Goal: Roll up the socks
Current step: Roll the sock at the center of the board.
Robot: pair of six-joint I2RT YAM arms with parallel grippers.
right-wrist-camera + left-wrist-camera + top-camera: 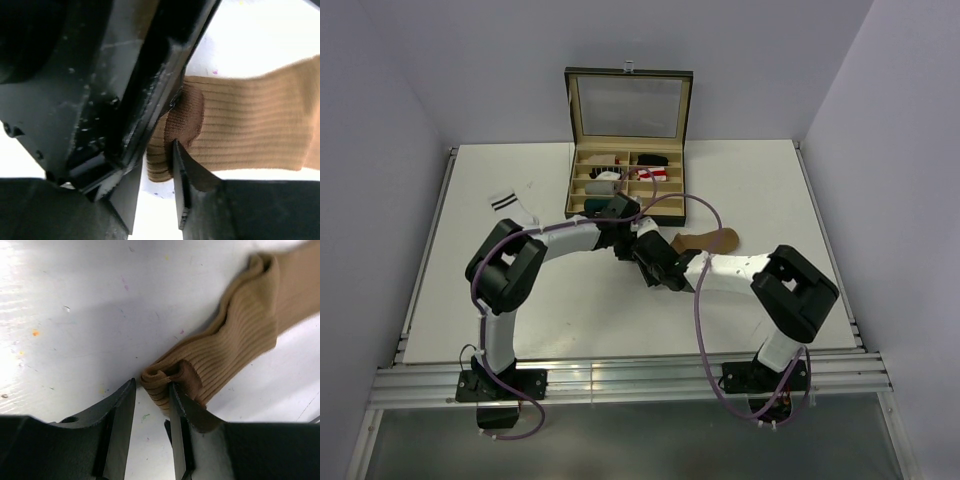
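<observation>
Two grippers are meeting at the tan-brown sock (705, 240), which is lying on the white table (450, 300) just in front of the compartment box (625, 175). Left of the box, a white striped sock (512, 207) is lying flat. The left gripper (150, 395) is pinching the sock's folded end, while the right gripper (160, 165) is standing slightly parted at that same end.

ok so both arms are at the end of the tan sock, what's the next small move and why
Probably turn the curled end one more wrap toward the rest of the tan sock. The left gripper has its jaws at a small curl starting at the sock's end, the right gripper sits at the same end, and most of the sock lies flat on the table.
</observation>
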